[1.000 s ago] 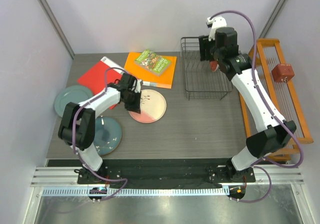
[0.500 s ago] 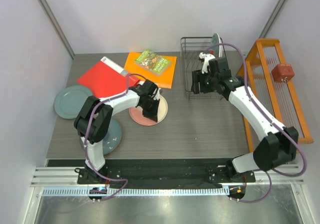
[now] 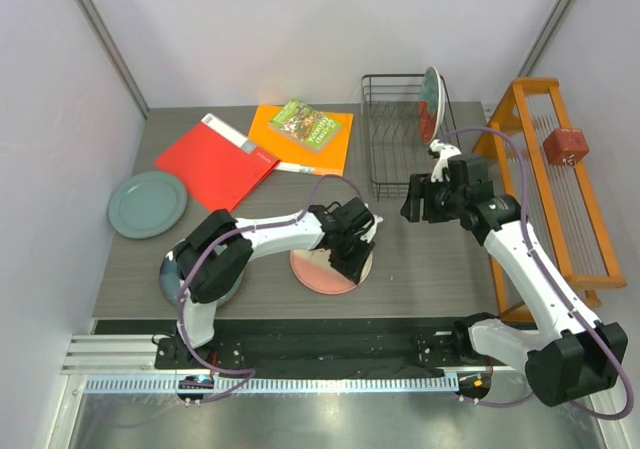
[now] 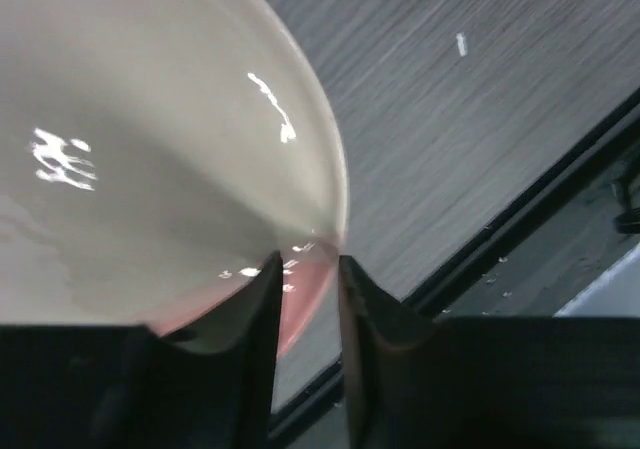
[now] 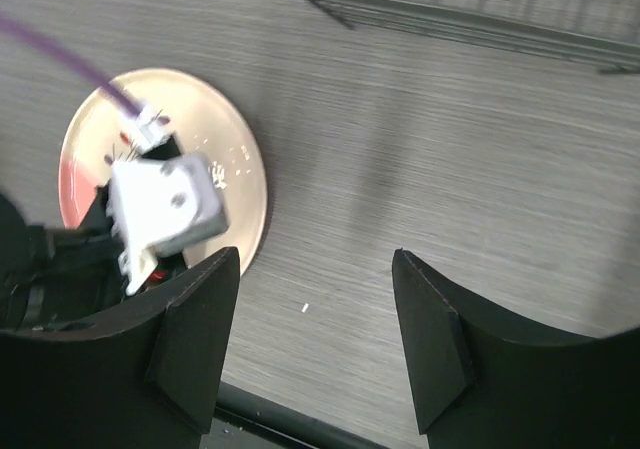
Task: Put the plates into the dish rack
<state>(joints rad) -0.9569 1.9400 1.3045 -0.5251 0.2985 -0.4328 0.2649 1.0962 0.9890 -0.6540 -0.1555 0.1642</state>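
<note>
Cream-and-pink round ceramic plate [image 3: 322, 275] lay left-front of the black wire dish rack [image 3: 405, 164] | my left gripper [image 4: 307, 264] was opening at its rim | my right gripper [image 5: 312, 259] hung spread, empty, before the rack | step: picking it up; next, I judged, grip, lift, tip upright, slot in.

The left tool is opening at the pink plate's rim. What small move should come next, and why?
Probably open wider and grip the rim. The left tool is barely open at the cream-and-pink plate, which lies flat near the front edge of the table; the right tool hangs open nearby.
</note>
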